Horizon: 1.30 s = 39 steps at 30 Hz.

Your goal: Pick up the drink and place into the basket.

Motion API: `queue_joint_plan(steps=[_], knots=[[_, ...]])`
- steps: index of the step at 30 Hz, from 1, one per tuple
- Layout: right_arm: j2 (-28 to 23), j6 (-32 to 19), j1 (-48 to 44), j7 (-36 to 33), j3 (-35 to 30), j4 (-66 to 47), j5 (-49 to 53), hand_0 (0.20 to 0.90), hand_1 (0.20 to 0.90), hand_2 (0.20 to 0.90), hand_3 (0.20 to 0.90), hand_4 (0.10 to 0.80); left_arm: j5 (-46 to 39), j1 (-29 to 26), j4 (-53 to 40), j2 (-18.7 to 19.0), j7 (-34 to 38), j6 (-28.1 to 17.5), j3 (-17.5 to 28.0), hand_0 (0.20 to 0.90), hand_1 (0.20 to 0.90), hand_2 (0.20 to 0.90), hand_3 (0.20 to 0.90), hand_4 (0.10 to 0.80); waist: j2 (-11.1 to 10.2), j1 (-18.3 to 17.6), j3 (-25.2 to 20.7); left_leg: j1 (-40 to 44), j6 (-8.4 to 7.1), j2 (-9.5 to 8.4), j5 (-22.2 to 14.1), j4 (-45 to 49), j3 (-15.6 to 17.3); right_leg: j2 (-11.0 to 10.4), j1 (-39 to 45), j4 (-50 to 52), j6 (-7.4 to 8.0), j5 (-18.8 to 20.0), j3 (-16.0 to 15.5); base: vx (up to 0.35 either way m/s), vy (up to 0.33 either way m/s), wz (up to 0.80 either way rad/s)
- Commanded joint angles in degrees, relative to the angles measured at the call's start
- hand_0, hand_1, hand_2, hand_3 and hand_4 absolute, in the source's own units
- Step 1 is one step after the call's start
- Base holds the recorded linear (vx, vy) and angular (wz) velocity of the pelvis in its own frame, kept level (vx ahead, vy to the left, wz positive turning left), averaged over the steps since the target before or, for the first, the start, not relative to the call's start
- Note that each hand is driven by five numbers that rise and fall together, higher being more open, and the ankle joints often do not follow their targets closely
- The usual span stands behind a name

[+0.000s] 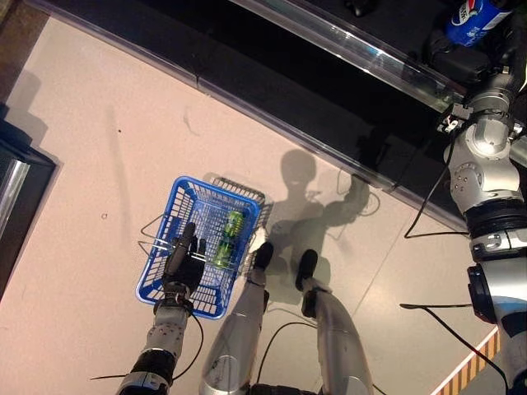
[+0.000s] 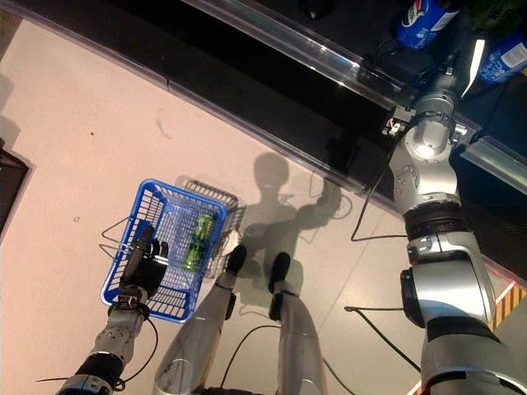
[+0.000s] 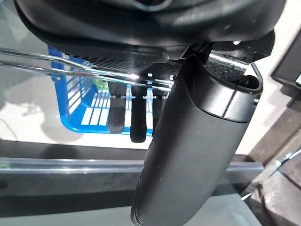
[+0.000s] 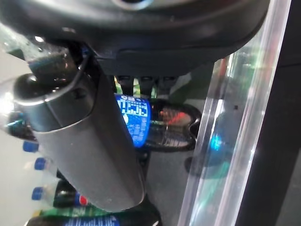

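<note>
while the left hand (image 1: pixel 183 262) grips the blue basket (image 1: pixel 169 220), blue-labelled bottles (image 2: pixel 422 22) sit shelved.

Basket (image 1: pixel 165 280), lower left of the head views: blue plastic lattice with thin bare metal wire handles (image 3: pixel 70 63). Can (image 1: pixel 229 237) inside it: green, glossy metal. Floor (image 1: pixel 90 148): pale, smooth, matt. Shelf edge (image 2: pixel 329 62), upper right: clear glossy rail with bright reflections. Bottle (image 4: pixel 141 120): dark, glossy plastic with a blue label. Hands (image 3: pixel 188 155): smooth, dark, semi-matt plastic.
</note>
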Motion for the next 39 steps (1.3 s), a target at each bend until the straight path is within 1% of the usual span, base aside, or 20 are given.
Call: queue_joint_plan(steps=[1,6,11,16,23,26,28,29,30,32,35,36,37,38,39], knots=[[-8.83,-5.97,-9.25,0.45,4.01,-3.08,1.74,0.900,0.900,0.900,0.900,0.800,-0.53,-0.07,-7.60,5.73,-7.18,-2.36,3.13,0.300,0.300,0.300,0.200,0.100,2.63,1.41,-1.16,0.09,3.15,-2.09,-7.83,5.92,4.55,1.42,1.59,0.47,4.10,-2.27,-1.31,0.000,0.000,0.00],[-8.77,-6.61,-10.06,0.47,3.72,-2.07,3.08,0.900,0.900,0.900,0.900,0.800,-0.47,0.41,-7.58,5.21,-7.85,-2.53,3.08,0.300,0.300,0.300,0.200,0.100,2.73,1.72,-1.16,-0.16,3.19,-2.26,-7.80,6.16,4.46,1.34,1.29,0.82,4.00,-2.36,-1.46,0.001,0.011,0.02],[-8.84,-7.51,-11.65,-1.65,3.73,-0.66,3.39,0.900,0.900,0.900,0.900,0.800,-0.48,0.82,-8.07,4.81,-7.54,-2.49,2.96,0.300,0.300,0.300,0.200,0.100,3.07,2.21,-1.16,-0.69,3.20,-2.46,-7.70,6.53,4.25,1.10,0.81,1.37,3.82,-2.49,-1.76,0.000,0.006,0.01],[-9.75,-8.51,-12.93,-4.61,4.03,0.57,0.58,0.900,0.900,0.900,0.900,0.800,-0.49,1.67,-8.39,4.96,-7.73,-1.62,3.33,0.300,0.300,0.300,0.200,0.100,3.36,2.88,-1.16,-1.29,3.35,-2.73,-7.62,6.86,3.90,0.88,0.14,2.22,3.73,-2.62,-2.14,-0.001,0.002,0.05],[-11.07,-9.00,-14.19,-6.68,5.25,1.02,-1.87,0.900,0.900,0.900,0.900,0.800,-0.68,2.03,-9.06,5.40,-7.67,-0.89,3.50,0.300,0.300,0.300,0.200,0.100,3.38,3.43,-1.16,-2.43,3.58,-3.18,-7.92,8.09,3.67,0.58,-1.01,3.80,3.46,-3.01,-2.49,-0.014,-0.009,0.08],[-11.85,-9.08,-14.74,-7.83,5.85,1.30,-3.06,0.900,0.900,0.900,0.900,0.800,-0.96,1.67,-9.54,5.57,-7.81,-0.52,3.38,0.300,0.300,0.300,0.200,0.100,3.33,3.58,-1.16,-3.90,3.89,-3.73,-9.62,11.57,3.84,-0.17,-2.12,6.07,3.14,-3.78,-2.71,-0.050,0.010,0.11],[-12.46,-8.67,-14.92,-8.44,6.19,1.10,-3.61,0.900,0.900,0.900,0.900,0.800,-0.74,1.43,-9.99,5.58,-7.71,0.16,3.79,0.300,0.300,0.300,0.200,0.100,3.38,3.72,-1.16,-6.15,4.30,-4.41,-12.54,17.42,4.32,-1.06,-3.82,9.79,2.86,-5.07,-2.80,-0.010,0.022,0.12],[-12.74,-8.31,-15.05,-8.61,6.24,1.17,-3.97,0.900,0.900,0.900,0.900,0.800,-0.61,1.24,-10.21,5.63,-7.40,0.42,3.93,0.300,0.300,0.300,0.200,0.100,3.43,3.84,-1.22,-6.39,4.43,-4.66,-15.18,20.13,4.10,-1.06,-4.14,12.09,3.19,-6.98,-2.16,0.068,0.010,0.09],[-12.79,-8.22,-15.07,-8.66,6.24,1.21,-4.06,0.900,0.900,0.900,0.900,0.800,-0.50,1.21,-10.28,5.62,-7.31,0.49,3.96,0.300,0.300,0.300,0.200,0.100,3.46,3.88,-1.20,-6.71,4.51,-4.71,-15.64,20.97,4.19,-1.16,-4.41,12.70,3.15,-7.24,-2.18,0.070,0.005,0.07],[-12.93,-7.23,-15.20,-9.36,6.23,1.43,-4.65,0.900,0.900,0.900,0.900,0.800,0.20,1.31,-10.82,5.67,-6.81,1.13,3.93,0.300,0.300,0.300,0.200,0.100,3.69,4.25,-1.19,-8.93,5.34,-4.95,-17.89,25.85,4.67,-1.87,-6.60,17.09,2.64,-8.56,-2.33,-0.013,-0.004,0.04],[-13.30,-6.03,-14.99,-9.83,6.09,1.28,-5.25,0.900,0.900,0.900,0.900,0.800,0.95,1.73,-11.71,5.55,-6.62,1.42,3.80,0.300,0.300,0.300,0.200,0.100,4.05,4.41,-1.38,-10.77,6.21,-5.28,-19.41,29.37,4.99,-2.04,-8.89,20.81,2.06,-9.75,-1.97,-0.020,0.003,0.07],[-13.45,-5.76,-14.87,-10.18,6.13,1.26,-5.52,0.681,0.681,0.681,0.645,0.545,1.02,2.00,-12.31,5.49,-6.37,1.60,3.87,0.300,0.300,0.300,0.200,0.100,4.20,4.51,-1.42,-11.38,6.47,-5.49,-19.85,30.64,5.06,-2.04,-9.62,22.17,1.87,-10.16,-1.88,-0.018,0.014,0.10],[-13.45,-5.86,-14.80,-10.24,6.12,1.31,-5.50,0.335,0.335,0.335,0.241,0.141,1.02,2.18,-12.54,5.45,-6.28,1.70,3.92,0.300,0.300,0.300,0.200,0.100,4.30,4.56,-1.43,-11.71,6.57,-5.60,-20.09,31.25,5.10,-2.01,-10.01,22.78,1.80,-10.34,-1.82,-0.015,0.014,0.11],[-13.72,-5.84,-14.74,-10.31,6.01,1.41,-5.80,0.300,0.300,0.300,0.200,0.100,1.14,2.71,-12.82,5.53,-6.21,2.13,4.15,0.300,0.300,0.300,0.200,0.100,4.43,4.73,-1.68,-12.36,6.79,-5.82,-20.52,32.34,5.17,-1.93,-10.77,24.12,1.57,-10.78,-1.82,-0.007,0.010,0.09],[-13.92,-5.91,-14.68,-10.25,5.83,1.44,-5.75,0.300,0.300,0.300,0.200,0.100,1.21,3.06,-12.81,5.54,-6.22,2.34,4.31,0.300,0.300,0.300,0.200,0.100,4.47,4.76,-1.80,-12.74,6.95,-5.93,-20.79,33.18,5.24,-1.85,-11.20,24.93,1.43,-10.98,-1.74,0.000,0.010,0.07]])
